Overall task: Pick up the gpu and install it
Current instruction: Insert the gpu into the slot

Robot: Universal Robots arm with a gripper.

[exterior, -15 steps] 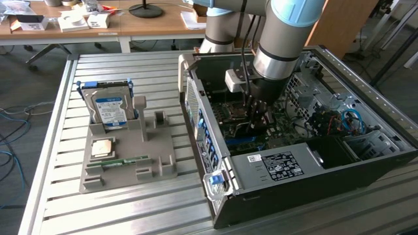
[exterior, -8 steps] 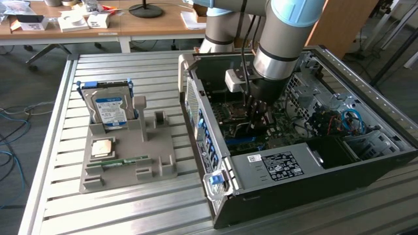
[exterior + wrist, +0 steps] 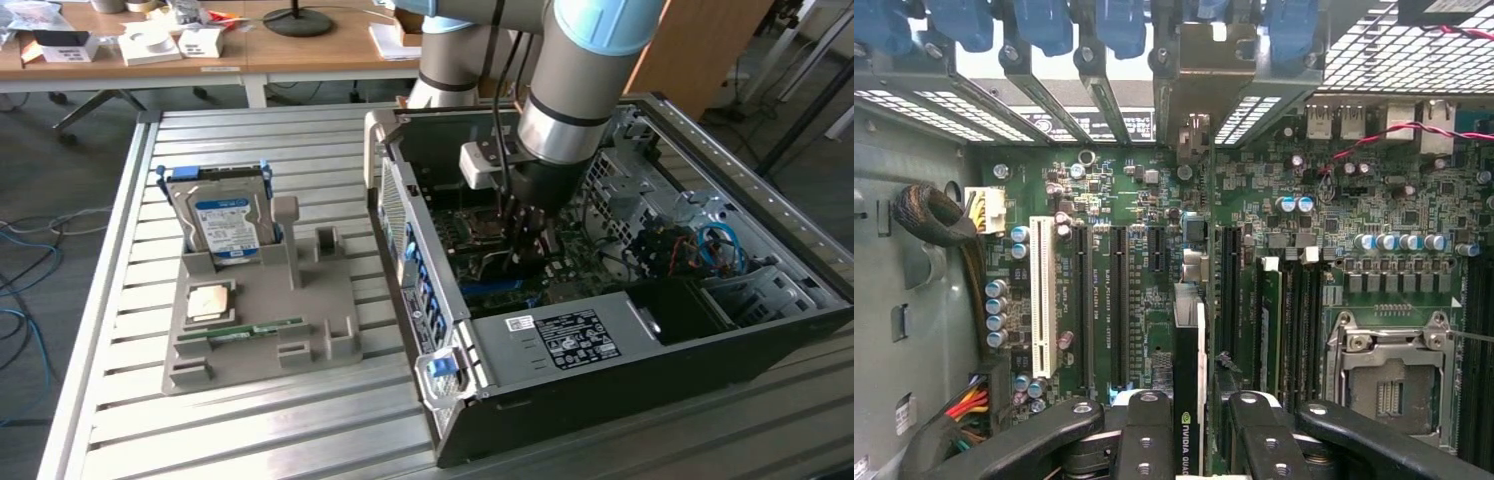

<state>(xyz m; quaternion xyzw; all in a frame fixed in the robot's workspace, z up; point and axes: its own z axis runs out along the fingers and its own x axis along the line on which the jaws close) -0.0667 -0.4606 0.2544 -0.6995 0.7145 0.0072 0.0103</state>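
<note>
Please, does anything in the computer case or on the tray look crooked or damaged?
Nothing stands out. The gpu sits edge-on in the gripper, parallel to the motherboard slots. On the tray, the hard drive stands upright.

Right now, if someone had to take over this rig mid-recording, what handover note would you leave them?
Gripper: shut on the gpu, reached down inside the open computer case.
Gpu: held edge-on over the motherboard, in line with the expansion slots.
Done: card picked up and inside the case. The fixture tray outside holds the hard drive and the memory stick.
Left: I cannot tell whether the card is seated in a slot; it is not yet released.
</note>
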